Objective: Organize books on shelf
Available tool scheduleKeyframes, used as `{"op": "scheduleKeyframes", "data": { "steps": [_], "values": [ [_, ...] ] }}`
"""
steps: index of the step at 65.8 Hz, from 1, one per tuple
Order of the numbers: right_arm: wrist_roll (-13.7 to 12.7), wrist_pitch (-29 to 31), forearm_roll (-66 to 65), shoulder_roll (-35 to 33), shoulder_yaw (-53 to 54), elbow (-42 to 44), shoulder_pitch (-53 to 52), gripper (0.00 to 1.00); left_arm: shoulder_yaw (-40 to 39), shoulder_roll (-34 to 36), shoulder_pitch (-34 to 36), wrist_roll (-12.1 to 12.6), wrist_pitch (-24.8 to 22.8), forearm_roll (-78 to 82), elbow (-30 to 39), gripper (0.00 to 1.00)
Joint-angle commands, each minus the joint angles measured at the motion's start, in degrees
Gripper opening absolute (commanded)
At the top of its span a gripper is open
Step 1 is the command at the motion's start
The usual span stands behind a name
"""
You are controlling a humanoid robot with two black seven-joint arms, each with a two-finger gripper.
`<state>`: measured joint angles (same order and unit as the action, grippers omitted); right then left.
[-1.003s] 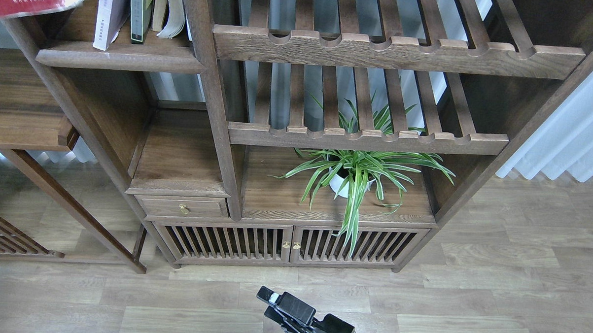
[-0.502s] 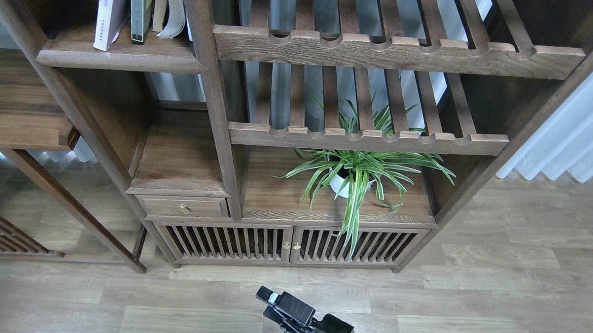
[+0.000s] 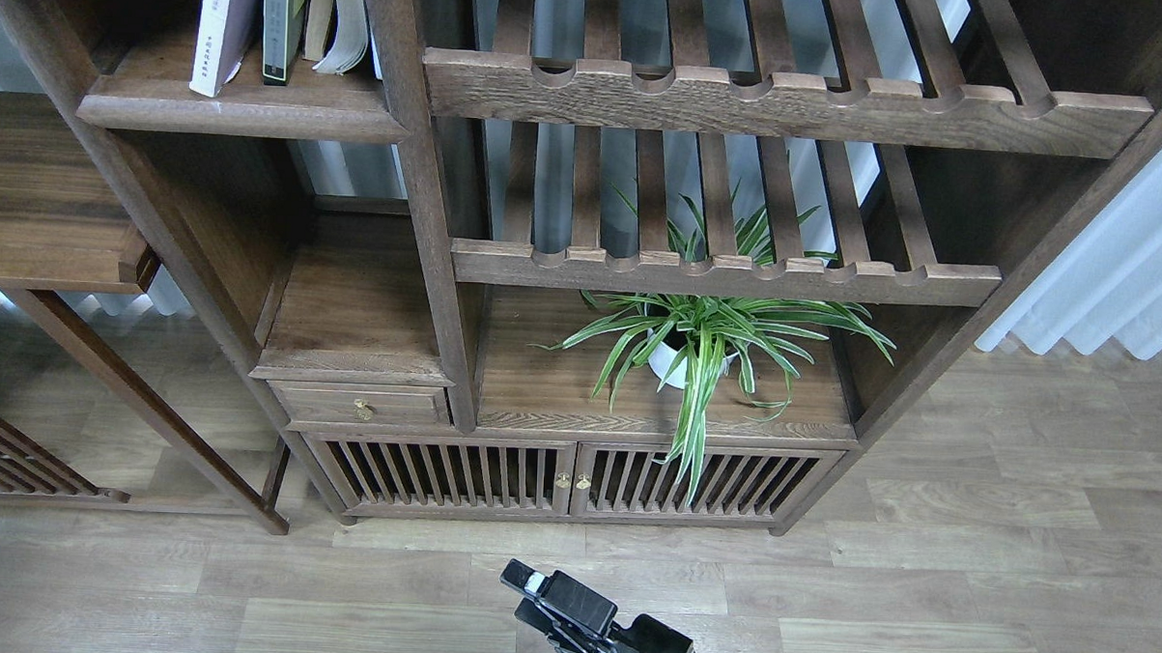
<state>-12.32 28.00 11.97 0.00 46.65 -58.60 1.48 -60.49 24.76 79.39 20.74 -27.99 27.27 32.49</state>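
the pale book (image 3: pixel 221 26) leans on the shelf (image 3: pixel 240 116) and could tip; right fingers (image 3: pixel 557 606) unreadable, left arm unseen.

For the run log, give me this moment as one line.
books: standing on shelf, top left | red book: not in view | right gripper: low over floor, state unclear | left gripper: out of view

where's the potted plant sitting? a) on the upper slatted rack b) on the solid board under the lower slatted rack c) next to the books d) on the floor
b: the potted plant stands on the solid board beneath the lower slatted rack, above the slatted cabinet doors.
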Motion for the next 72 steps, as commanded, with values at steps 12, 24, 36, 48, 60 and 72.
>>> {"op": "scheduleKeyframes", "data": {
  "steps": [12,24,36,48,60,72],
  "values": [
    [6.96,0.0,0.25,0.0,7.48,-3.28,-7.1,1.0,-0.5,-4.37,-4.51,-1.32,-0.01,-2.13,-0.32,0.7],
    [6.96,0.0,0.34,0.0,8.63,-4.51,-8.86,1.0,-1.38,-3.49,-6.88,-1.14,-0.01,-5.65,4.95,0.89],
    [7.04,0.0,0.43,0.0,8.63,-5.56,-8.86,1.0,-5.42,-1.82,-11.89,-1.14,-0.01,-6.62,13.39,0.99],
    [7.04,0.0,0.69,0.0,9.42,-7.15,-8.86,1.0,-12.01,4.94,-24.19,-0.88,-0.01,-11.36,25.69,0.99],
    [7.04,0.0,0.6,0.0,9.95,-7.23,-8.95,1.0,-14.47,8.29,-40.26,-0.7,-0.01,-19.27,34.66,0.99],
    [7.04,0.0,0.34,0.0,9.95,-7.23,-9.12,1.0,-15.71,7.58,-49.42,-1.4,-0.01,-19.63,36.68,0.99]
  ]
}}
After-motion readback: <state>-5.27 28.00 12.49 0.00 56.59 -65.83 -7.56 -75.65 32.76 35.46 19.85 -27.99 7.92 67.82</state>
